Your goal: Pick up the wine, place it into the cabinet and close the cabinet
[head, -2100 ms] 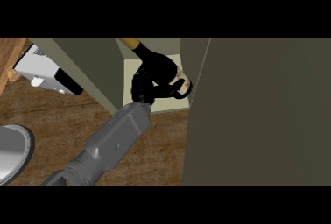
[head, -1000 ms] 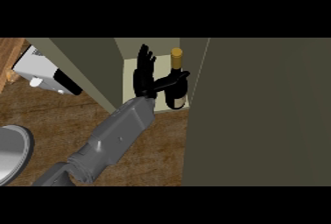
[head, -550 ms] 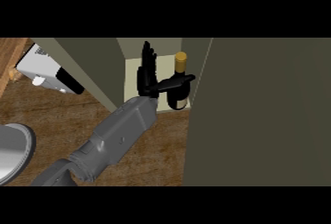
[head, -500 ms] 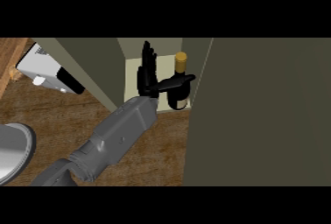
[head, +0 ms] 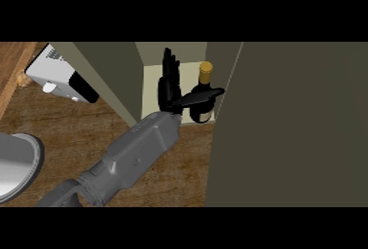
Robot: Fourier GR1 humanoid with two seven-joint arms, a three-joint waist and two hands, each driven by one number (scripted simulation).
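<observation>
Fingers straightened, wine (head: 203,92) seemingly released beside left hand (head: 173,90)

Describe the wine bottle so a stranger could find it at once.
Start at the tall olive cabinet filling the right side. In its pale open gap stands the wine bottle, beside the open black hand. It is dark, with a gold top.

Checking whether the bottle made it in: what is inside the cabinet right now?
The wine bottle stands upright inside the cabinet, gold cap up. The open hand beside it and the cabinet door cover only part of the interior.
</observation>
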